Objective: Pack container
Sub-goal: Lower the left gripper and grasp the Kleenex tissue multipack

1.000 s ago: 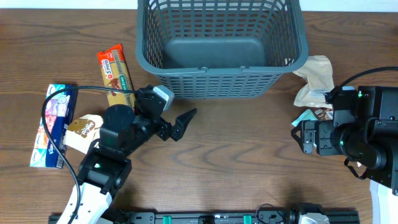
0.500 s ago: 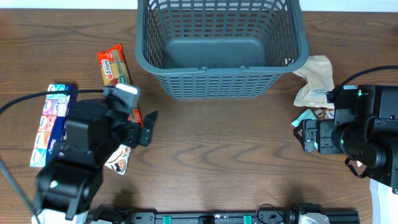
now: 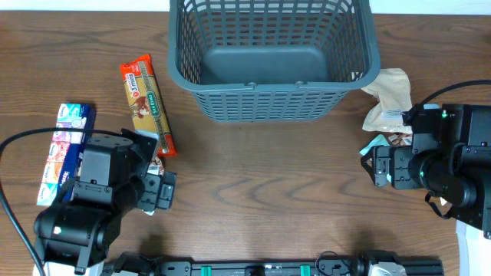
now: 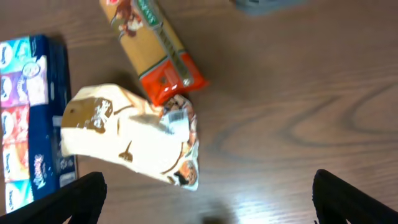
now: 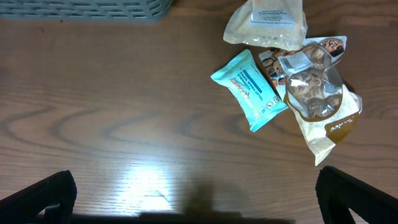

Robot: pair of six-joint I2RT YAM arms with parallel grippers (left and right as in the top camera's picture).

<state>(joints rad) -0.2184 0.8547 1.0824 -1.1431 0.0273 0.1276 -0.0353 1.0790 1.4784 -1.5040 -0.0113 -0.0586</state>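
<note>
Container [image 3: 272, 103] far beyond left claw [image 3: 163, 190] (seemingly spread)

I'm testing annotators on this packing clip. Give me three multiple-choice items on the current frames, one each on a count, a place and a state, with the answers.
1. How many packets lie in the basket?
A) none
B) two
C) four

2. Where is the teal packet?
A) in the basket
B) on the table, outside the basket
C) under the basket

3. The left gripper is:
A) shut on the basket rim
B) open, holding nothing
C) shut on the teal packet

Answers:
1 A: the basket's base shows bare.
2 B: it lies on the wood beside a clear pouch.
3 B: its fingers stand wide apart with nothing between them.
</note>
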